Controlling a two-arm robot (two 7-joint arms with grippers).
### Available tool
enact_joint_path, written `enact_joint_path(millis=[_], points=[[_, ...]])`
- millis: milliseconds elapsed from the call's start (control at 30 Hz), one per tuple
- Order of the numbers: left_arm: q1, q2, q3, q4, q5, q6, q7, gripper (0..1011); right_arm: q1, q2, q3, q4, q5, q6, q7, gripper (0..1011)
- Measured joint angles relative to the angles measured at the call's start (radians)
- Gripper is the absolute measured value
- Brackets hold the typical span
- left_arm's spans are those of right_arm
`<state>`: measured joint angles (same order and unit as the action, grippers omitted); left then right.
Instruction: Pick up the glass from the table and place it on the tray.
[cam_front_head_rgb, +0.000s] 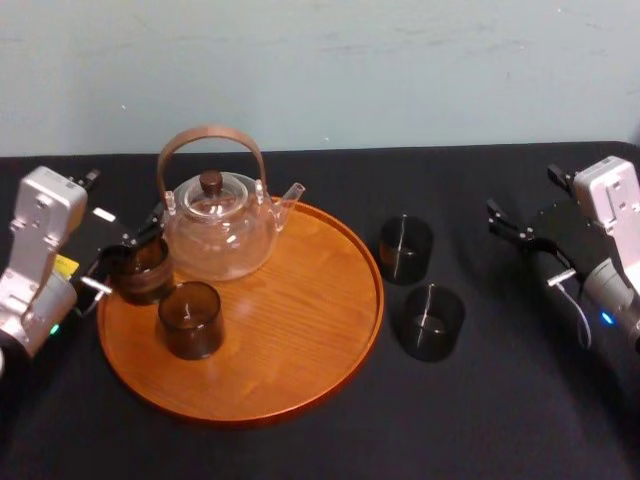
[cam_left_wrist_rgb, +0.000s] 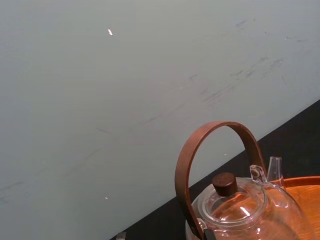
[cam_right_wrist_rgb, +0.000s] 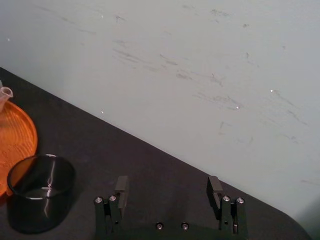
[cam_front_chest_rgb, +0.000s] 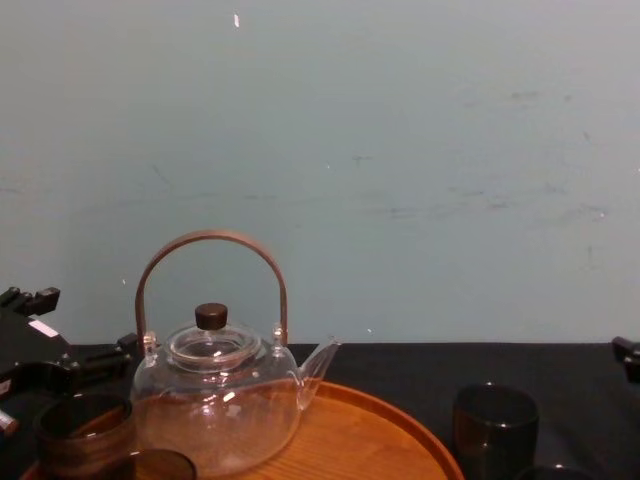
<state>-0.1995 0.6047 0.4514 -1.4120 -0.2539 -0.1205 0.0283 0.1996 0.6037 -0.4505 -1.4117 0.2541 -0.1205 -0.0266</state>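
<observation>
The round orange-brown tray (cam_front_head_rgb: 300, 330) lies left of centre on the black cloth. At its left rim stands a dark smoky glass (cam_front_head_rgb: 145, 275), also seen low in the chest view (cam_front_chest_rgb: 85, 435). My left gripper (cam_front_head_rgb: 130, 262) reaches in from the left, with both fingers open above and behind this glass. A second dark glass (cam_front_head_rgb: 190, 320) stands on the tray in front of it. Two more dark glasses (cam_front_head_rgb: 405, 250) (cam_front_head_rgb: 432, 322) stand on the table right of the tray. My right gripper (cam_front_head_rgb: 508, 225) (cam_right_wrist_rgb: 167, 184) hovers open and empty at the far right, apart from them.
A clear glass teapot (cam_front_head_rgb: 220, 230) with a brown hoop handle and a dark knob stands at the back left of the tray, right beside the left gripper. A pale wall closes off the back of the table. Bare black cloth lies in front of the tray.
</observation>
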Motion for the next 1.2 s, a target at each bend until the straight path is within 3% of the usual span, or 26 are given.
enact_joint_path(millis=[200, 367, 600, 833, 1200], points=[[0.0, 0.0, 0.0, 0.0, 0.0, 0.0, 0.0, 1001, -0.022, 0.004, 0.023, -0.024, 0.035, 0.006, 0.06, 1002], [0.0, 0.0, 0.0, 0.0, 0.0, 0.0, 0.0, 1001, -0.086, 0.042, 0.047, -0.11, 0.063, 0.021, 0.097, 1002], [0.0, 0.0, 0.0, 0.0, 0.0, 0.0, 0.0, 1001, -0.241, 0.108, 0.096, -0.301, 0.095, 0.034, 0.12, 1002], [0.0, 0.0, 0.0, 0.0, 0.0, 0.0, 0.0, 1001, -0.345, 0.13, 0.118, -0.403, 0.122, 0.032, 0.143, 1002], [0.0, 0.0, 0.0, 0.0, 0.0, 0.0, 0.0, 1002, -0.4, 0.114, 0.112, -0.434, 0.147, 0.057, 0.198, 1002]])
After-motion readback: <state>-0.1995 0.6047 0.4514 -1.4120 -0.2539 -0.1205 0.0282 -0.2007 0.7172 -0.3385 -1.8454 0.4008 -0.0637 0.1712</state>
